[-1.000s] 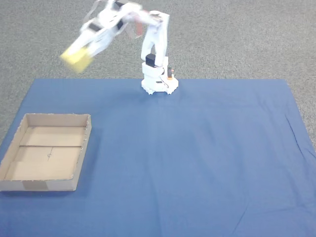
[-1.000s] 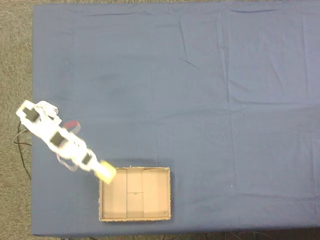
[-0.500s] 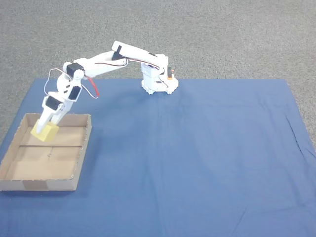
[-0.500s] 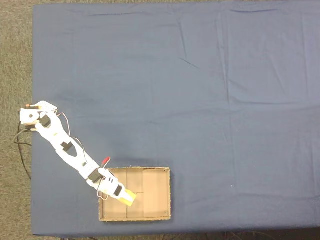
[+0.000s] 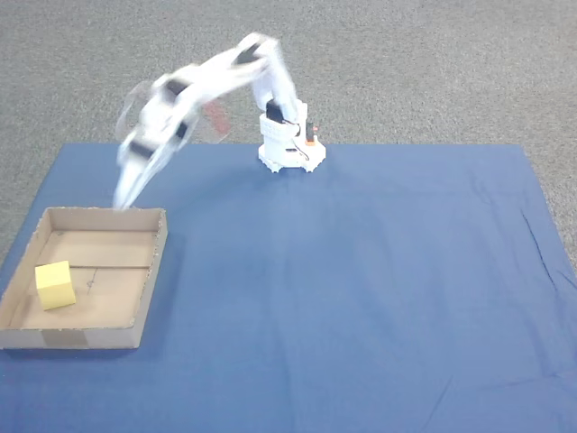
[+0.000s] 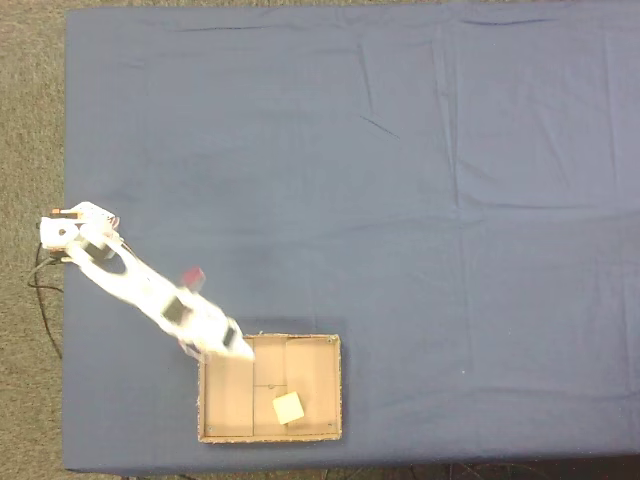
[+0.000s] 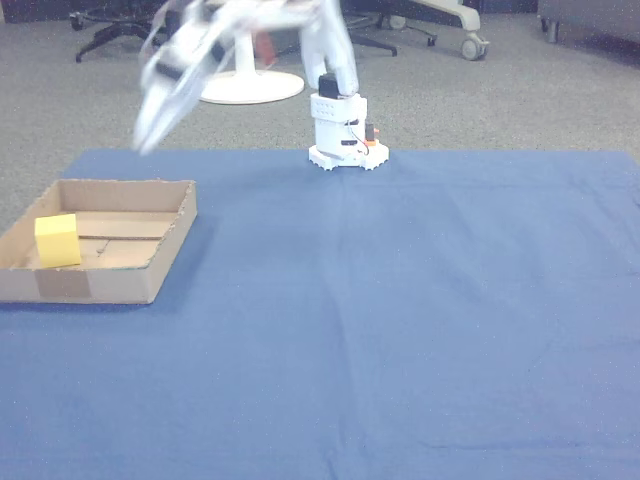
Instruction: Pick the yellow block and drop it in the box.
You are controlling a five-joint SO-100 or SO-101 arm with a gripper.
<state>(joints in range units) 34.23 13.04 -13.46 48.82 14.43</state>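
The yellow block (image 5: pixel 54 285) (image 6: pixel 288 407) (image 7: pixel 57 241) lies loose on the floor of the box (image 5: pixel 150 287) (image 6: pixel 339 390) (image 7: pixel 100 285), near a corner at its front wall, with nothing touching it. The white arm is smeared by motion. My gripper (image 5: pixel 122 200) (image 6: pixel 243 350) (image 7: pixel 145 140) hangs above the box's far rim, well apart from the block and holding nothing. The blur hides how its jaws stand.
A blue cloth (image 5: pixel 361 289) covers the table, with grey carpet around it. The arm's base (image 5: pixel 288 149) (image 6: pixel 70 232) stands at the cloth's edge, cables beside it. Chair bases (image 7: pixel 250 85) stand on the floor behind.
Half a second ago the gripper held the block low inside the box. The block now lies free on the box floor, and the arm has swung up and back toward its base.
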